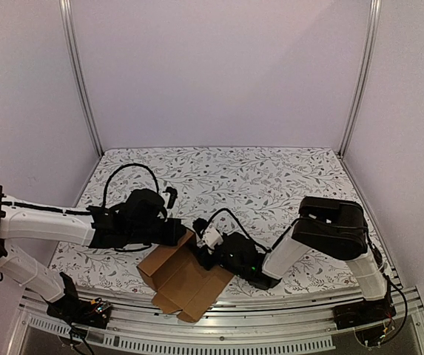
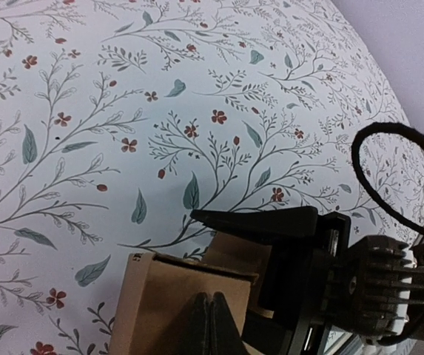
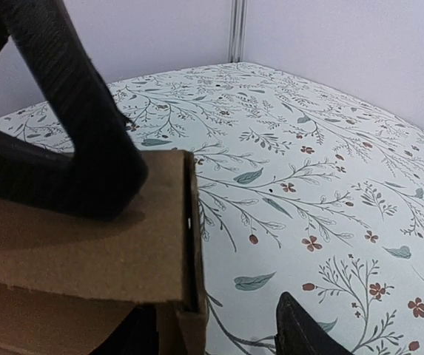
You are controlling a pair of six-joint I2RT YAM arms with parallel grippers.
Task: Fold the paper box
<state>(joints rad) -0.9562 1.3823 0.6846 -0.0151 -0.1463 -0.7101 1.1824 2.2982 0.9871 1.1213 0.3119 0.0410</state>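
The paper box (image 1: 183, 285) is brown cardboard, partly folded, lying near the table's front edge between the arms. My left gripper (image 1: 184, 233) is shut, and its joined tips (image 2: 212, 307) rest against a box panel (image 2: 156, 303) with no cardboard between them. My right gripper (image 1: 206, 244) is open at the box's far right corner. In the right wrist view the box (image 3: 86, 244) fills the left, and its corner edge stands between the spread fingers of that gripper (image 3: 215, 336). The left gripper's black body (image 3: 64, 140) is held up to the left of the box.
The floral tablecloth (image 1: 271, 185) covers the table behind the box. White walls with metal posts (image 1: 78, 81) enclose the back and sides. Black cables (image 1: 126, 174) loop over the left arm, and the right arm's cable (image 2: 389, 148) shows in the left wrist view.
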